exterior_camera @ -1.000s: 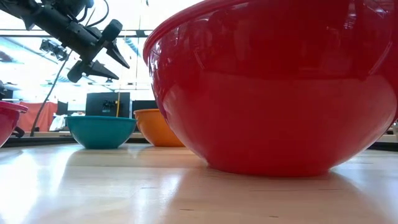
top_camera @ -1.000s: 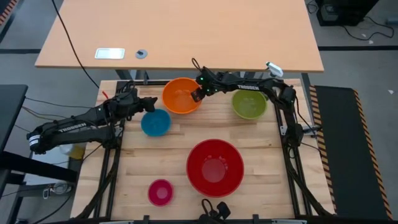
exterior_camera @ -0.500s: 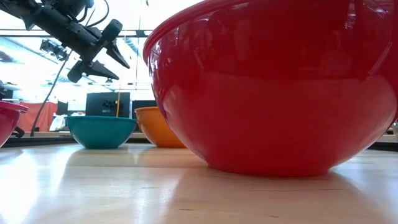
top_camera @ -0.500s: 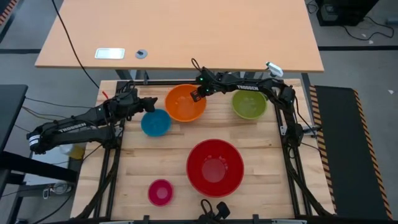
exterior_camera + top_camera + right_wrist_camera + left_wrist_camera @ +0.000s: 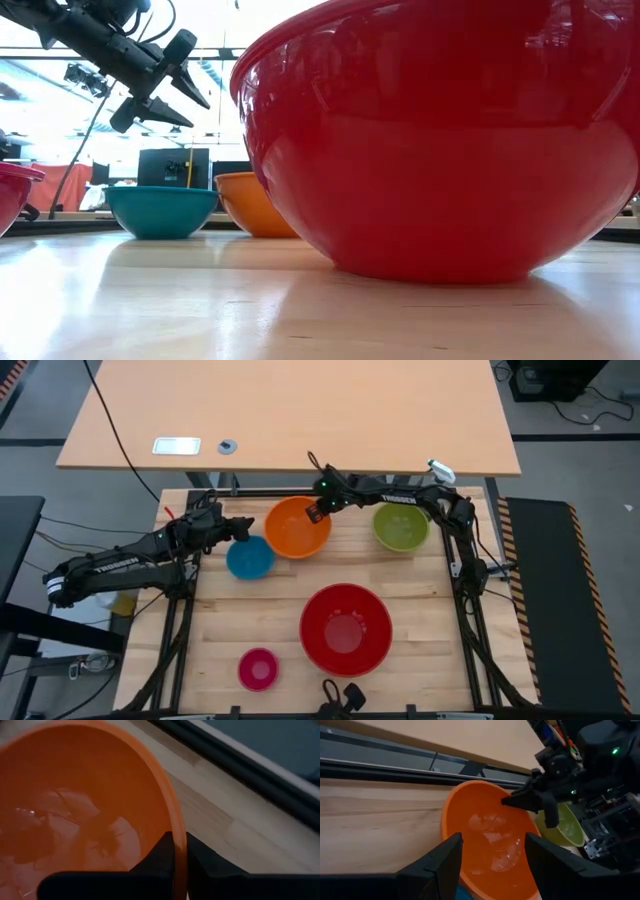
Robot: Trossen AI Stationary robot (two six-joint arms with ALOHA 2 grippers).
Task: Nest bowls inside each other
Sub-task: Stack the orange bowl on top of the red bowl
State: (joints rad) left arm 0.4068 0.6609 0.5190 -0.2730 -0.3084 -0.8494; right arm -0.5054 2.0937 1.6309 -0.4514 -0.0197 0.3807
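Note:
The orange bowl [image 5: 297,527] sits at the table's far middle, with my right gripper [image 5: 312,513] shut on its far right rim. The blue bowl [image 5: 250,557] rests on its base to the left of it. My left gripper [image 5: 240,525] hangs open above the blue bowl's far edge, touching nothing; it also shows in the low view [image 5: 198,116]. The olive-green bowl [image 5: 401,527] stands at the far right. The large red bowl [image 5: 346,628] is near the front middle, and the small pink bowl [image 5: 258,668] at the front left. My right gripper pinches the orange bowl's rim [image 5: 172,820] on its far right side, one finger [image 5: 159,854] inside the bowl and one finger [image 5: 205,860] outside. The fingers slant down from the table's right and far side. The bowl's base is on the table.
A second, lighter table [image 5: 300,410] stands beyond the far edge with a white item [image 5: 177,446] on it. A dark camera mount [image 5: 340,695] sits at the near edge. Bare wood lies between the red bowl and the right edge.
My right gripper has shut on the orange bowl's rim. The orange bowl has shifted a little toward the near edge and the right.

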